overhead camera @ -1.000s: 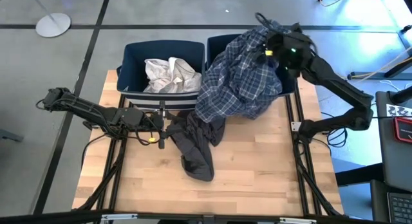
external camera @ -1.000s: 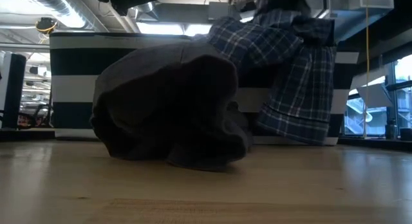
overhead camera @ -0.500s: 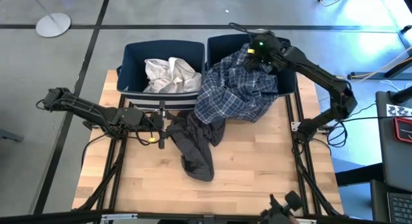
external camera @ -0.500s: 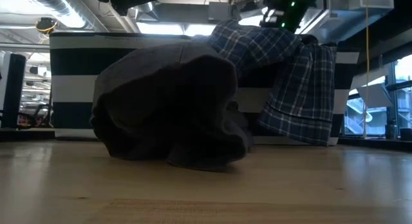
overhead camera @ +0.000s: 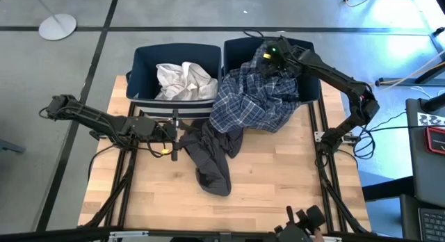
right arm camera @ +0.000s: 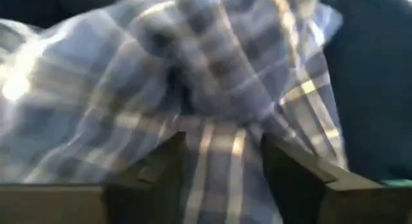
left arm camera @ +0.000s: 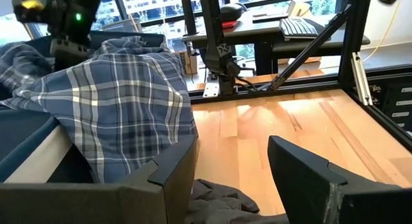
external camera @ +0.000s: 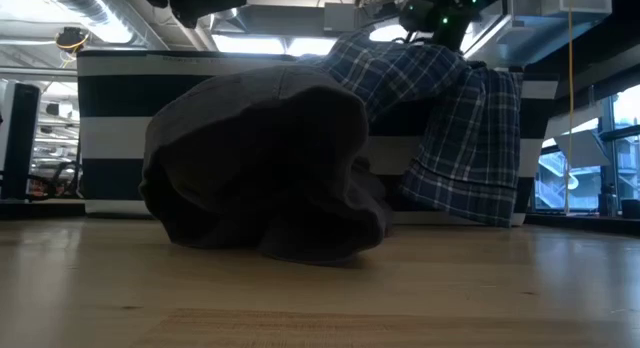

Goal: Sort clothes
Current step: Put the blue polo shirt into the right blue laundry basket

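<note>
My right end effector (overhead camera: 268, 58) was over the right bin (overhead camera: 309, 53) at the far edge of the desk (overhead camera: 278, 179), low on the plaid shirt (overhead camera: 257, 96). In my right wrist view the two fingers (right arm camera: 293, 179) stood apart with plaid cloth between and past them, so I judged them spread, with the shirt perhaps just let go; I could not see if some cloth was caught on them.

The shirt was only partly in the bin. Its upper part lay over the near rim, and a large part hung down the front wall, reaching the desk and the grey garment (overhead camera: 212, 158).

My left end effector (overhead camera: 172, 135) waited near the left edge, just in front of the left bin (overhead camera: 142, 61), its fingers (left arm camera: 167, 185) spread, with grey cloth below them.

The white garment (overhead camera: 182, 81) lay inside the left bin, so this one looked sorted. The grey garment was on the desk near the middle, one end close to the bins, not yet sorted. I could not see any green garment; maybe it was under the shirt.

By my judgement about half of the work was left: to bring the hanging shirt fully inside, and then to put away the grey one.
</note>
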You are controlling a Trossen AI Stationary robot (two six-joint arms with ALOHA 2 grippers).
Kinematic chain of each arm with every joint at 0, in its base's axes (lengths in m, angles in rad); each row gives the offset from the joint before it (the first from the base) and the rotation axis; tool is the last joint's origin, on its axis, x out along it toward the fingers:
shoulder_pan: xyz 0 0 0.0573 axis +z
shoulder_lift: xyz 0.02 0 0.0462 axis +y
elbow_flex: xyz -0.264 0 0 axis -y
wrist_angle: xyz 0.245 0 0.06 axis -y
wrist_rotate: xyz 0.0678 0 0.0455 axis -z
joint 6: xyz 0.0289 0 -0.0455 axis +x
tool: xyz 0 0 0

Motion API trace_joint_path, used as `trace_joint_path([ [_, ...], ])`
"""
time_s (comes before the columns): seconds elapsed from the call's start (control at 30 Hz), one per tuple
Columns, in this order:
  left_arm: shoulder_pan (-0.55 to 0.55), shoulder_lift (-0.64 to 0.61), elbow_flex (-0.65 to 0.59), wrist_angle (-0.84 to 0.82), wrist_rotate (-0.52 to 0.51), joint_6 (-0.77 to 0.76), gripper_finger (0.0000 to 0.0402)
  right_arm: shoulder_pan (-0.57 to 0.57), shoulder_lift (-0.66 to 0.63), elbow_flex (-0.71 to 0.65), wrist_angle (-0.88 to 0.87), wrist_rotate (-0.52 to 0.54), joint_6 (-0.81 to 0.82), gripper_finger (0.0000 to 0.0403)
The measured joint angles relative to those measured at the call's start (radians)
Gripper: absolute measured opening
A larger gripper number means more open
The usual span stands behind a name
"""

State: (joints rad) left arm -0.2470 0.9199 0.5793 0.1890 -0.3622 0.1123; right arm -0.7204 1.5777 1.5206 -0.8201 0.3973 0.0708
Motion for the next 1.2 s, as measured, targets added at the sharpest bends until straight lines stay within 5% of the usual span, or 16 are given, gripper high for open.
trace_joint_path([
  [0.23, 0.000, 0.000, 0.000, 0.001, 0.000, 0.000, 0.0184, 0.000, -0.002, 0.237, -0.298, -0.118, -0.015, 0.0263],
  [0.5, 0.000, 0.000, 0.000, 0.001, 0.000, -0.010, 0.0184, 0.082, -0.026, 0.451, -0.522, -0.227, 0.035, 0.0272],
  [0.7, 0.000, 0.000, 0.000, 0.001, 0.000, -0.015, 0.0184, 0.292, -0.085, 0.453, -0.603, -0.220, 0.101, 0.0272],
  [0.93, 0.000, 0.000, 0.000, 0.001, 0.000, -0.033, 0.0184, 0.584, -0.131, 0.398, -0.697, -0.093, 0.268, 0.0271],
  [1.2, 0.000, 0.000, 0.000, 0.001, 0.000, -0.037, 0.0184, 0.825, -0.198, 0.145, -0.741, -0.015, 0.482, 0.0271],
])
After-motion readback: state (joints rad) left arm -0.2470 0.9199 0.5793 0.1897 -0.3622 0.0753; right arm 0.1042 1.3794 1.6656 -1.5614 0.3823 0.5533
